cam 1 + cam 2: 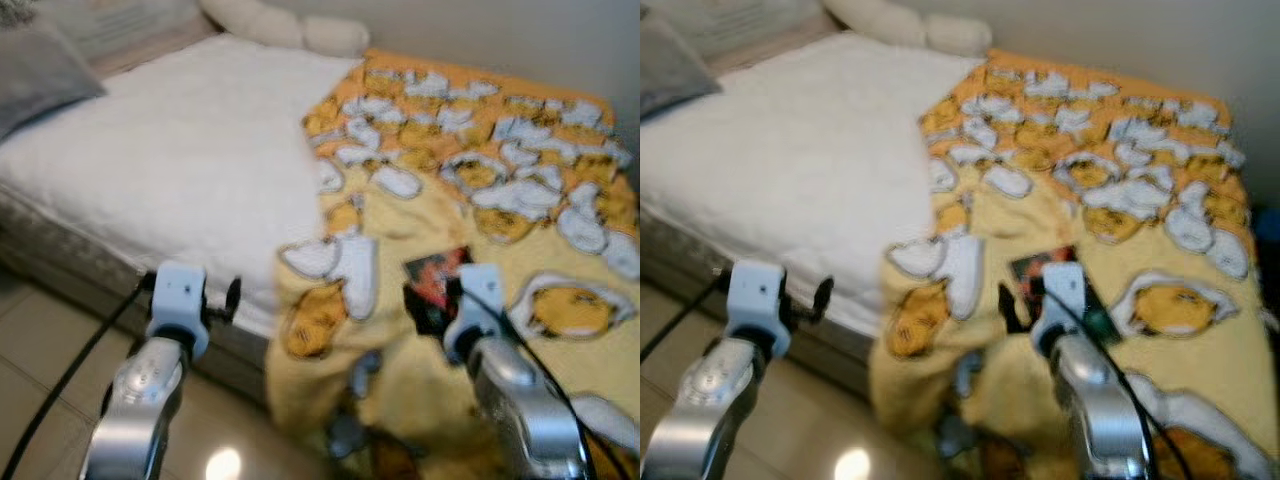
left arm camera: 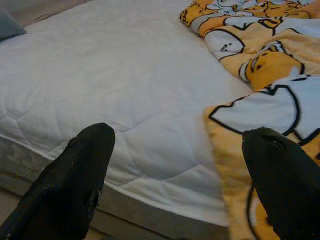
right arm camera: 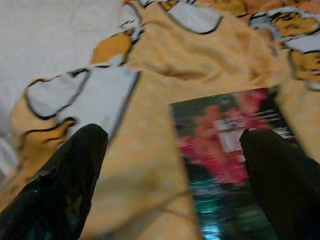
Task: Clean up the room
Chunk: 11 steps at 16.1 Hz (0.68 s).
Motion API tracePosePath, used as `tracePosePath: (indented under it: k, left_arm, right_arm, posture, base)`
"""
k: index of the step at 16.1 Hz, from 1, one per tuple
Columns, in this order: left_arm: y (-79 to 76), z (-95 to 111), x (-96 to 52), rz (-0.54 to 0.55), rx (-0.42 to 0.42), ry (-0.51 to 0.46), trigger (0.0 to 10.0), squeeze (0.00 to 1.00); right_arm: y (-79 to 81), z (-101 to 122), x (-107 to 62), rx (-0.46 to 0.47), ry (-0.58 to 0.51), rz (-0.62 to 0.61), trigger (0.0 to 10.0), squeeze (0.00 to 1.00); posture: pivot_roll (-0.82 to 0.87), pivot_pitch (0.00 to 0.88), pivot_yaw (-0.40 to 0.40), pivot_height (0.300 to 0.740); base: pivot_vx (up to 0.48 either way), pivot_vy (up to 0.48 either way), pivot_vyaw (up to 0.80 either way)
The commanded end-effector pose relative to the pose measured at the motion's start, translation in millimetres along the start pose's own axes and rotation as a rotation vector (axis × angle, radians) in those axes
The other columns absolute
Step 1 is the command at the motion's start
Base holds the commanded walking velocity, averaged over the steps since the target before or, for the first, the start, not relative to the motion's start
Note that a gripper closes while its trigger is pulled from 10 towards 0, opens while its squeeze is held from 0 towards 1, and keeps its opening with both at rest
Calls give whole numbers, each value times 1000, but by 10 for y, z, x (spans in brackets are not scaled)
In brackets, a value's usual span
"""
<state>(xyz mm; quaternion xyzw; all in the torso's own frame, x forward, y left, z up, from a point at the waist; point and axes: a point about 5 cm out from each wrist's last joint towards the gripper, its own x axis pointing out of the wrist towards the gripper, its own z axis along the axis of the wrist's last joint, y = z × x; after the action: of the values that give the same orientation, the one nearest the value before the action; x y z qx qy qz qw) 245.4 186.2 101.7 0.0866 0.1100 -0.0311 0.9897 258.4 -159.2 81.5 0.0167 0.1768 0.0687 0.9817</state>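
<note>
— What do we see on our left?
— Our left end effector (image 2: 175,175), fingers wide apart, holding nothing, over the edge of the white quilted bed (image 1: 170,160).
— And to the right?
— The yellow cartoon blanket (image 1: 480,170). A flat dark book with a red picture (image 3: 235,155) lies on it. Our right end effector (image 3: 175,180) hangs just above the book, fingers apart.

Yellow-orange cartoon-print blanket (image 1: 470,200), white mattress (image 1: 170,160).

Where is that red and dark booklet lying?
The booklet lies flat on the yellow blanket on the bed's right part, just before the open right gripper.
</note>
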Motion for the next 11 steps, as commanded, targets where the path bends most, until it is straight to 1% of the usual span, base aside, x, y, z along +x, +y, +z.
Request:
tracePosePath:
  k: [1,5,7,8,9,11]
  left_arm:
    - [-37,27,2,-22,9,-10,10000,1000]
    - [-59,9,-11,-36,20,-5,10000,1000]
    - [-94,-9,-20,-70,33,9,10000,1000]
    - [-123,-11,-28,-104,53,11,10000,1000]
    - [-157,-8,-39,-137,73,13,10000,1000]
    - [-177,2,-46,-158,85,13,10000,1000]
  right_arm:
    - [-53,0,-25,-11,10,-13,10000,0]
    - [-20,-61,-37,-13,43,18,10000,0]
    - [25,-70,-40,10,52,55,10000,0]
    - [39,-70,-39,16,55,66,10000,0]
    - [39,-74,-17,24,61,73,10000,0]
    - [34,-69,28,40,61,76,10000,0]
  posture:
    - [-110,0,-10,740]
    - [-116,0,-3,740]
    - [-118,0,-5,740]
    - [-117,0,-5,740]
    - [-114,0,-3,740]
    - [-113,0,1,740]
  base:
    - [0,-480,0]
    - [0,-478,0]
    - [0,0,0]
    - [0,0,0]
    - [0,0,0]
    - [0,0,0]
